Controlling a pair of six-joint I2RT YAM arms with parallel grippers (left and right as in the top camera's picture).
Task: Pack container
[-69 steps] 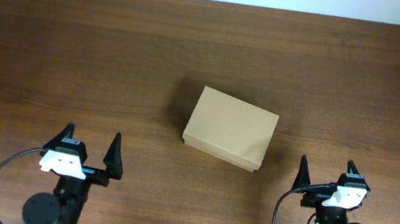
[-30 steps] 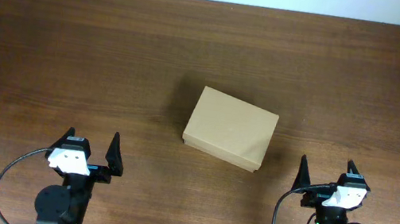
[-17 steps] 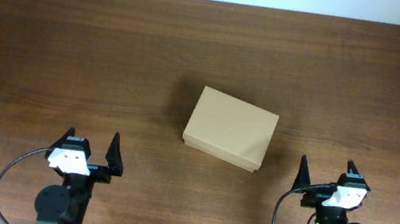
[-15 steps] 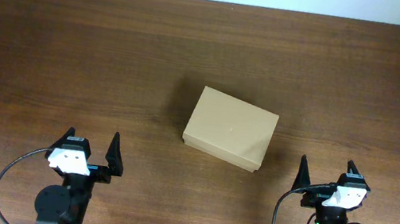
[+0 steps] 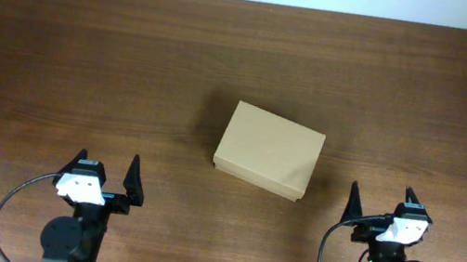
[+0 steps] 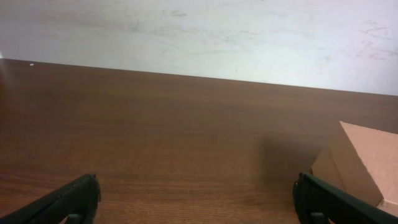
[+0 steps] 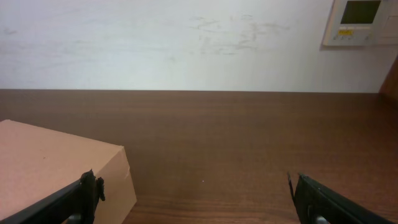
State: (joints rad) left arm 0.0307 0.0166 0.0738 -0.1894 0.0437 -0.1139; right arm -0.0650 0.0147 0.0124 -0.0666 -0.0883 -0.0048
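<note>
The container (image 5: 269,151), a plain tan cardboard box with its lid closed, sits at the middle of the wooden table. It shows at the right edge of the left wrist view (image 6: 367,158) and at the lower left of the right wrist view (image 7: 56,168). My left gripper (image 5: 104,176) is open and empty near the front edge, left of the box. My right gripper (image 5: 379,204) is open and empty near the front edge, right of the box. Neither gripper touches the box.
A white wall (image 7: 186,43) rises behind the table's far edge, with a small wall control panel (image 7: 364,22) at the right. The brown table (image 5: 85,60) surrounds the box on all sides.
My left gripper has moved down a little and then held still. The box and the right gripper have not moved.
</note>
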